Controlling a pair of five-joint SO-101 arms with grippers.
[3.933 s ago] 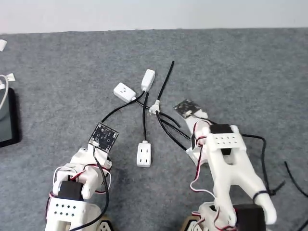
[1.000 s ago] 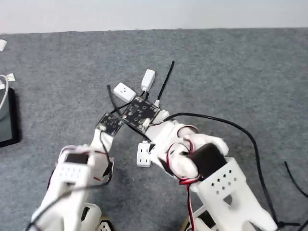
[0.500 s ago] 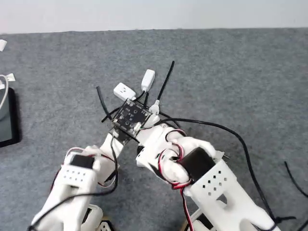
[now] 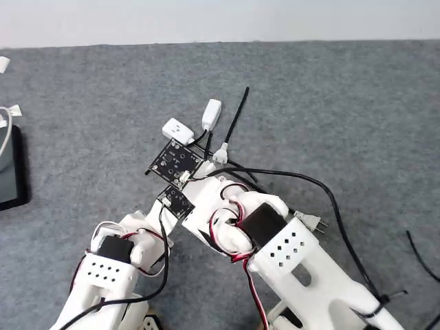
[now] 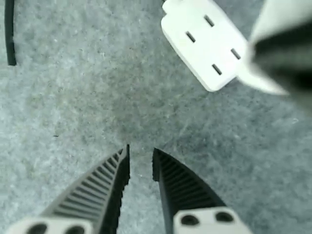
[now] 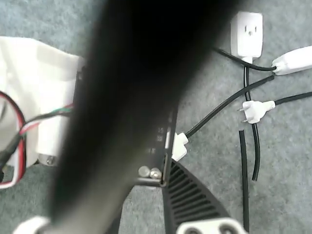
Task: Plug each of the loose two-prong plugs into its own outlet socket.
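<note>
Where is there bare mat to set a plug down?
Free: the far right mat, right of the black strip; also the left, between the dark device and the square socket. Crowded: centre, among cords and both arms.

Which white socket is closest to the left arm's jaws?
The flat block with two pairs of slots, face up just ahead of them; the square socket and slim socket lie farther off.

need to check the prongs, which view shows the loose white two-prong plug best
The right wrist view: the white two-prong plug lies unobstructed with both prongs visible. The high view shows it small, prongs hard to tell. The left wrist view faces a slotted outlet block.
</note>
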